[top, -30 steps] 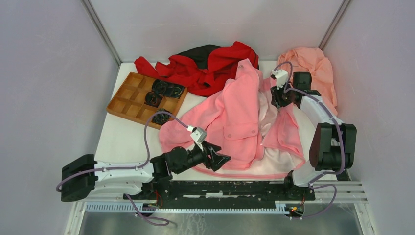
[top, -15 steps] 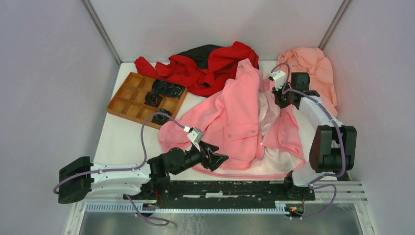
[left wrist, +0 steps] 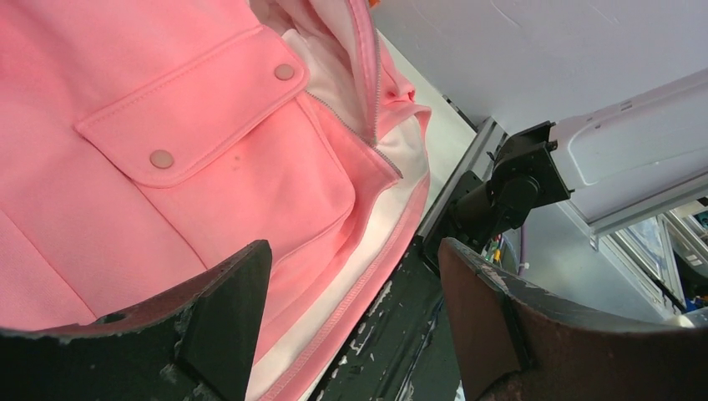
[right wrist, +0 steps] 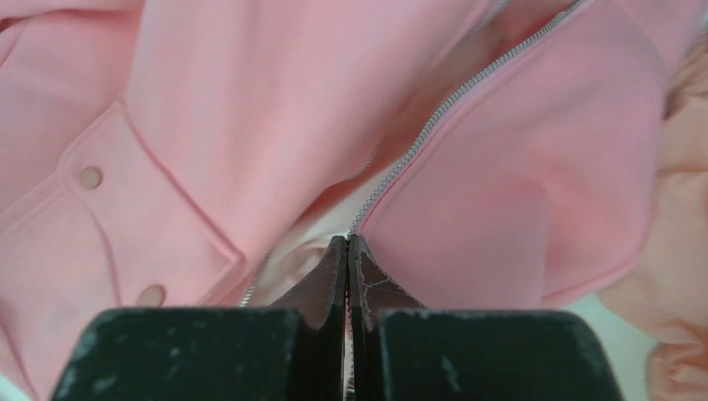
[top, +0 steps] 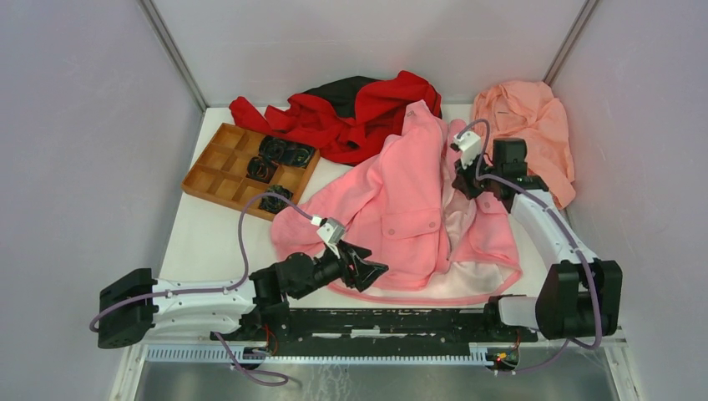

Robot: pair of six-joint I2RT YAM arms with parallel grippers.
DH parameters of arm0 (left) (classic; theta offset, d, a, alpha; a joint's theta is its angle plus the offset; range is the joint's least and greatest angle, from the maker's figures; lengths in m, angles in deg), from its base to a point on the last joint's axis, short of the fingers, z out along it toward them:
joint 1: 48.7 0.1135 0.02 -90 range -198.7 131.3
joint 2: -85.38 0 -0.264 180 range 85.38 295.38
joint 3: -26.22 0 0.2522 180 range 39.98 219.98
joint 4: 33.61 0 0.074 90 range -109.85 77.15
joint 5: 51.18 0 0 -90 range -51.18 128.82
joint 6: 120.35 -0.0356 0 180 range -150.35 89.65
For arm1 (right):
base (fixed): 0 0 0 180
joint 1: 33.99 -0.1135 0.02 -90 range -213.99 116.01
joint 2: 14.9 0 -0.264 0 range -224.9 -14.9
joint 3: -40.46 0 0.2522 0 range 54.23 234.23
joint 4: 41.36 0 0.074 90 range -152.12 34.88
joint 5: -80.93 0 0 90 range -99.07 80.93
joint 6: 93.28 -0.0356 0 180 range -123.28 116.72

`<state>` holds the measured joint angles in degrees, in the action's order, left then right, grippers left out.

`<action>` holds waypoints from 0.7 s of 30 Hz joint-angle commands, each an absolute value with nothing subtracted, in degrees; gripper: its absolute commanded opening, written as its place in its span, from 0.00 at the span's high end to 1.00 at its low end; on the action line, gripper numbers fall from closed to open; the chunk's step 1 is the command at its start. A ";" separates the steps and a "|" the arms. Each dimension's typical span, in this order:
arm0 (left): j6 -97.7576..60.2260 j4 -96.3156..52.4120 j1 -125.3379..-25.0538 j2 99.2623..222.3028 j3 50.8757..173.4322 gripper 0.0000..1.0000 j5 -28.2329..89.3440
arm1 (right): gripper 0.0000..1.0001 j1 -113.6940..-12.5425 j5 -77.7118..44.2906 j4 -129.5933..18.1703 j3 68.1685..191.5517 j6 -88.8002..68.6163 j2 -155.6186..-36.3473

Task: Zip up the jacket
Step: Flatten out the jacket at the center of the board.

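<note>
The pink jacket [top: 401, 200] lies open on the table, pale lining showing down the middle. My left gripper [top: 376, 271] is open and empty, low at the jacket's bottom hem near the front rail; in the left wrist view the gripper [left wrist: 355, 317] has the hem and a snap pocket [left wrist: 217, 125] between and beyond its jaws. My right gripper [top: 462, 180] is shut on the zipper edge of the jacket's right front panel, near the upper part. In the right wrist view the zipper teeth [right wrist: 451, 104] run up from the shut gripper [right wrist: 347, 242]. The metal pull is not visible.
A red-and-black garment [top: 359, 113] lies at the back, touching the jacket's top. A salmon-peach cloth [top: 530, 117] lies at the back right. A wooden compartment tray [top: 221, 171] with black parts sits at the left. The black mounting rail [top: 392, 322] runs along the near edge.
My right gripper has moved left and nearer, drawing the jacket's right panel toward the middle; the salmon cloth is more exposed. My left gripper shifted only slightly.
</note>
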<state>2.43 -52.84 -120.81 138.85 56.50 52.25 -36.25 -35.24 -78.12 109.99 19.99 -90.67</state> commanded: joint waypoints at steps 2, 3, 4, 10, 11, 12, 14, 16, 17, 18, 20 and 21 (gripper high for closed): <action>4.18 -55.66 -120.97 139.57 58.59 0.19 54.09 | 0.98 -38.17 -39.86 -75.53 101.30 17.38 -85.59; 4.26 -56.34 -120.97 140.05 59.02 0.18 54.22 | 0.98 -38.28 -40.29 -75.17 99.89 17.44 -84.96; 4.42 -57.04 -120.97 140.74 59.36 0.18 54.29 | 0.98 -38.24 -40.67 -74.71 98.28 17.46 -84.56; 6.22 -60.11 -120.30 146.66 62.12 0.17 53.49 | 0.87 -38.29 -48.00 -74.33 94.90 19.24 -84.56; 6.76 -60.49 -120.16 147.58 62.62 0.17 53.16 | 0.82 -38.19 -49.36 -74.69 95.44 19.64 -84.36; 7.33 -60.99 -119.91 148.55 63.00 0.17 52.82 | 0.76 -38.00 -50.84 -75.10 96.39 20.11 -84.14; 8.98 -62.77 -119.31 150.40 63.46 0.17 51.99 | 0.68 -36.74 -53.80 -74.97 98.03 20.36 -82.94; 11.41 -65.30 -117.93 152.44 63.87 0.17 50.10 | 0.61 -34.53 -57.62 -74.63 99.98 20.66 -81.57; 12.87 -66.68 -117.01 153.65 64.15 0.16 48.83 | 0.59 -32.70 -59.82 -74.69 100.88 21.02 -81.01; 14.42 -68.25 -115.96 155.07 64.56 0.16 47.32 | 0.56 -31.39 -61.57 -74.68 101.83 21.35 -80.52; 17.81 -71.40 -113.53 158.40 65.93 0.16 44.31 | 0.51 -28.64 -66.10 -73.80 102.72 21.43 -79.79; 19.44 -73.01 -112.53 160.09 66.71 0.17 42.76 | 0.48 -27.71 -68.52 -73.19 102.70 21.42 -79.55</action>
